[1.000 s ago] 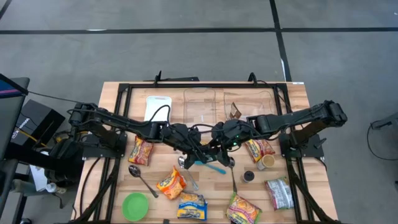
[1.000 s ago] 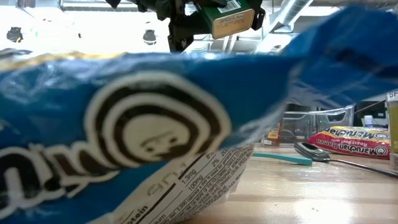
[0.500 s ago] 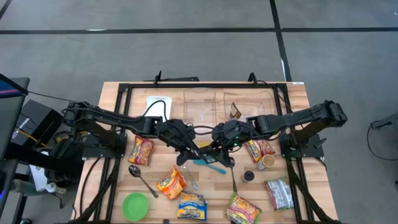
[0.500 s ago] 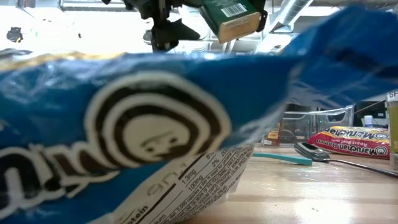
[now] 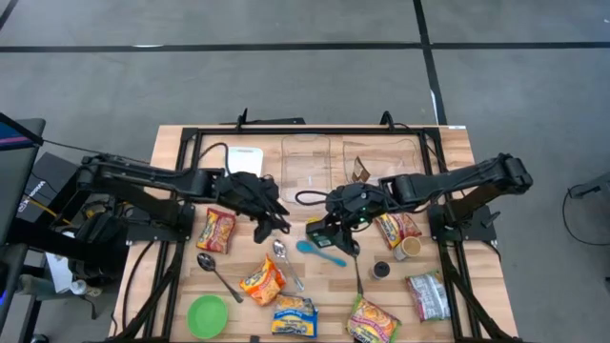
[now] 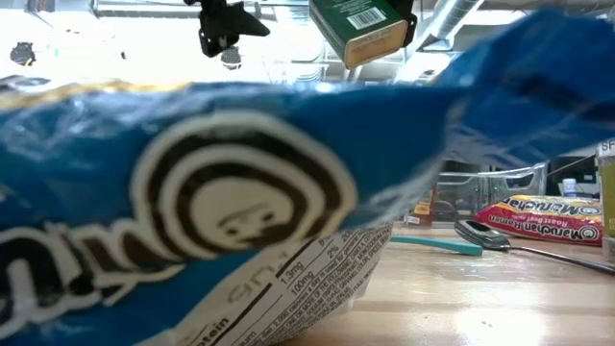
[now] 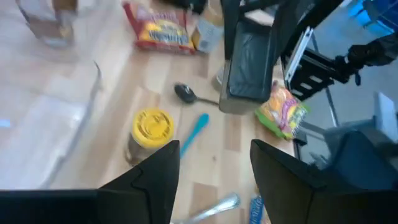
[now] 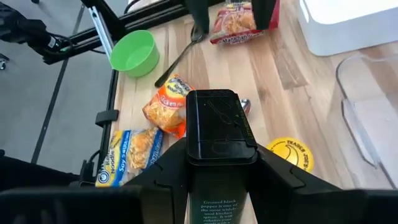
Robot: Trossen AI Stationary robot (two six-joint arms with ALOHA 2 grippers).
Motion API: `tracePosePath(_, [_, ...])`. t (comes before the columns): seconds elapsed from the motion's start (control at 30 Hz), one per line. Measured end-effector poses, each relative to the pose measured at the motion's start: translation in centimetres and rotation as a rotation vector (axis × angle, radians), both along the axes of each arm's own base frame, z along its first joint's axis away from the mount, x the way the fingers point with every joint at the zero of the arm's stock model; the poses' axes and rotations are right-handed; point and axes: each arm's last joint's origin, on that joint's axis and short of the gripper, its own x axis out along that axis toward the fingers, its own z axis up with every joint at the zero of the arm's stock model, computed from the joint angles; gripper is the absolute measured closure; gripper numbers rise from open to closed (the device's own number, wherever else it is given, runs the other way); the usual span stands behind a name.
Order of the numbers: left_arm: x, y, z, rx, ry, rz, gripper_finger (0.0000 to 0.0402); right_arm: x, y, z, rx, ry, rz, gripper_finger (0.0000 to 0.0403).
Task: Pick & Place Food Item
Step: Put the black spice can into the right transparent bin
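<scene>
The dark green rectangular pepper tin [image 8: 216, 134] hangs above mid-table, clamped in the right pincer [image 5: 322, 232]. Beside it, apart, the left pincer [image 5: 268, 218] hovers agape, empty. Below, a teal plastic spoon [image 5: 321, 252] lies on the wooden table [image 5: 457, 152].

Two dark jointed arms, black cables looping along each, black two-finger grippers, black frame rails edging the wooden table [image 5: 457, 143]
</scene>
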Motion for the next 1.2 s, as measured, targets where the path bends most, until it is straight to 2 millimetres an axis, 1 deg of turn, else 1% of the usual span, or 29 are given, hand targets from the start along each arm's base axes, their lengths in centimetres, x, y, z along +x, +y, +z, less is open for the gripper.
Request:
tracePosePath(0.13, [-1.7, 0.4, 1.5, 0.082, -0.041, 0.040, 0.0226, -0.5, -0.2, 1.0, -0.019, -0.036, -0.013, 0.0283])
tracePosePath(0.3, [-4.3, 1.1, 3.3, 0.176, -0.091, 0.133, 0.0240, -2.0, -0.8, 2.4, -0.078, -0.068, -0.092, 0.0283])
tracePosePath(0.43, [-6.4, 1.6, 4.5, 0.217, -0.127, 0.212, 0.0250, -3.7, -1.4, 4.1, -0.143, -0.124, -0.200, 0.0283])
tracePosePath(0.63, [-8.7, 2.0, 6.0, 0.240, -0.196, 0.294, 0.0260, -5.9, -2.5, 5.8, -0.249, -0.177, -0.412, 0.0277])
tracePosePath(0.73, [-9.4, 2.1, 6.4, 0.236, -0.222, 0.304, 0.0263, -6.8, -3.0, 6.2, -0.301, -0.187, -0.522, 0.0272])
tracePosePath(0.93, [-10.5, 2.3, 7.1, 0.225, -0.264, 0.310, 0.0265, -8.4, -3.7, 6.9, -0.379, -0.199, -0.670, 0.0283])
tracePosePath(1.2, [-10.8, 2.3, 7.3, 0.219, -0.283, 0.313, 0.0265, -11.1, -5.4, 6.7, -0.406, -0.116, -0.860, 0.0281])
